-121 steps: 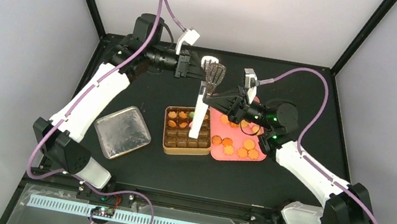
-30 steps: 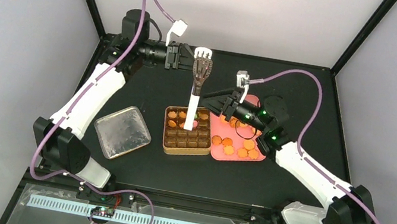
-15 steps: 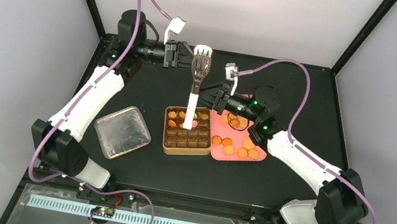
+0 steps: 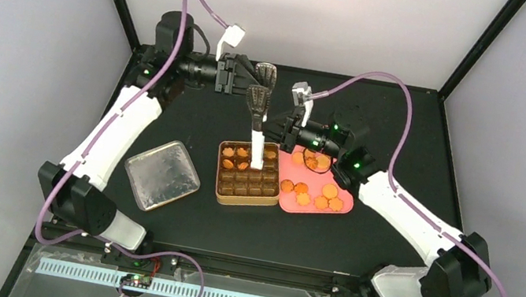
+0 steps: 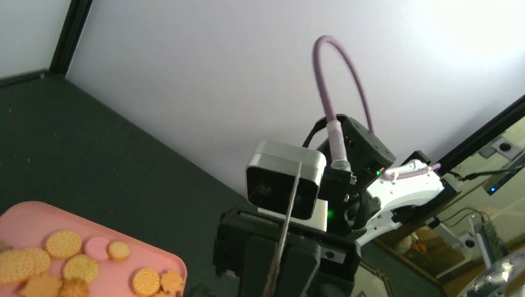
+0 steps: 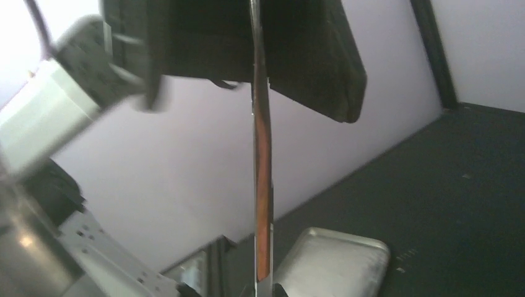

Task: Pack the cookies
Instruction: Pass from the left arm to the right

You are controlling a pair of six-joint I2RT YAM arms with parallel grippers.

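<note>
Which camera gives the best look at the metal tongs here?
Top external: the tongs show whole, head to white handle, over the tin. Both wrist views catch them only edge-on, as a thin strip.

Overhead view looking down, close wrist views sharing the tongs (image 6: 262, 185)
</note>
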